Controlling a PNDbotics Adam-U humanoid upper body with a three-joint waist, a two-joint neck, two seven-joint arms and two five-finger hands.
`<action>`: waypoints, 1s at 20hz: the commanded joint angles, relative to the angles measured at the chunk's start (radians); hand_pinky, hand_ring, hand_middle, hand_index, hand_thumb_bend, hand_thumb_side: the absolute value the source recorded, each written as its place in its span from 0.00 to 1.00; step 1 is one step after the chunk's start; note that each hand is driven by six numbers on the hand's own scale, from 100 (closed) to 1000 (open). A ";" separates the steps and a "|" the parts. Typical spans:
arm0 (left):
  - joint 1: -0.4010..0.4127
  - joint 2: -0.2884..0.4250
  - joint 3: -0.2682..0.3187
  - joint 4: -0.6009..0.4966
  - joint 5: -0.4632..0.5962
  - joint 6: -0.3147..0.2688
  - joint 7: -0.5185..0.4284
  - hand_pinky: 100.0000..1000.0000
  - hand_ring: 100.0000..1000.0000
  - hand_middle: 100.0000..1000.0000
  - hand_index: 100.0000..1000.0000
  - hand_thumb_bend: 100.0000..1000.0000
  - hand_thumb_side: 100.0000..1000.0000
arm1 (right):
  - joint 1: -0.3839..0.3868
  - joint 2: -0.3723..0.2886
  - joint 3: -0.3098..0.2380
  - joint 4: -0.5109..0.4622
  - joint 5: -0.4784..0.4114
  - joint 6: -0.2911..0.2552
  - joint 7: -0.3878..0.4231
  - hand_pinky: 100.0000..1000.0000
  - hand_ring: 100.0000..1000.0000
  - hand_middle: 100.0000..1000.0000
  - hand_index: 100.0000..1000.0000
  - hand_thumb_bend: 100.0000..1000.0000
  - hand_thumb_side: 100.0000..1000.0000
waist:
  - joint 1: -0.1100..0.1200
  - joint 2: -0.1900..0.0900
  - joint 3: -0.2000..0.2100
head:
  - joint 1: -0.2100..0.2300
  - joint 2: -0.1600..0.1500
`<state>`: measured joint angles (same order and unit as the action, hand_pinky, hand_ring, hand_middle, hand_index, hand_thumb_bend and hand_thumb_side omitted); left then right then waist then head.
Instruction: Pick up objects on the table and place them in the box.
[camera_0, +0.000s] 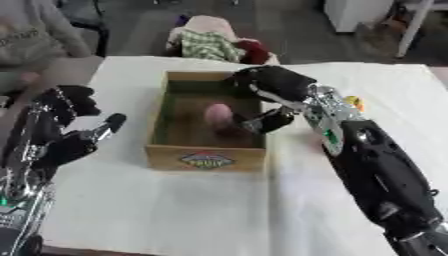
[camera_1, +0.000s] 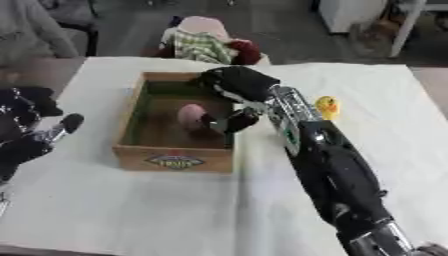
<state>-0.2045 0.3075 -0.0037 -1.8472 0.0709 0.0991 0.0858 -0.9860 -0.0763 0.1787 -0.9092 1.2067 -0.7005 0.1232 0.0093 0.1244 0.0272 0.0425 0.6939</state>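
The right hand reaches level over the box, fingers curled just beside a pink ball inside; whether they touch it is unclear. A yellow duck sits on the surface. The left hand rests open.

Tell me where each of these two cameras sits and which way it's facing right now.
Left eye view: in the head, looking down at the table and wooden box; left hand shows fully, right hand over the box.
Right eye view: same head, shifted slightly right; shows the yellow duck clearly, left hand at the edge.
Shared: the box, a pink object inside it, the right arm.
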 joint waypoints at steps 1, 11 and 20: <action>-0.012 0.007 0.004 -0.015 0.004 -0.001 0.002 0.66 0.48 0.43 0.59 0.64 0.01 | -0.025 -0.019 -0.009 -0.028 0.009 -0.005 0.008 0.61 0.76 0.71 0.93 0.14 0.28 | 0.001 -0.014 0.001 | 0.003 -0.006; -0.006 0.014 0.008 -0.013 0.001 0.000 0.007 0.66 0.48 0.43 0.59 0.64 0.01 | -0.039 -0.134 -0.005 -0.066 -0.076 -0.020 0.037 0.63 0.78 0.73 0.91 0.19 0.33 | -0.008 -0.021 -0.012 | 0.019 -0.005; 0.000 0.022 0.013 -0.012 -0.003 -0.001 0.011 0.66 0.48 0.43 0.59 0.64 0.01 | 0.006 -0.310 0.007 -0.076 -0.176 -0.072 0.149 0.67 0.82 0.75 0.90 0.40 0.37 | -0.017 -0.025 -0.028 | 0.036 -0.006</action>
<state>-0.1957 0.3076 -0.0018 -1.8468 0.0705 0.1005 0.0935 -0.9628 -0.3420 0.1867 -0.9648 1.0519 -0.7666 0.2557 -0.0087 0.1162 0.0002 0.0743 0.6939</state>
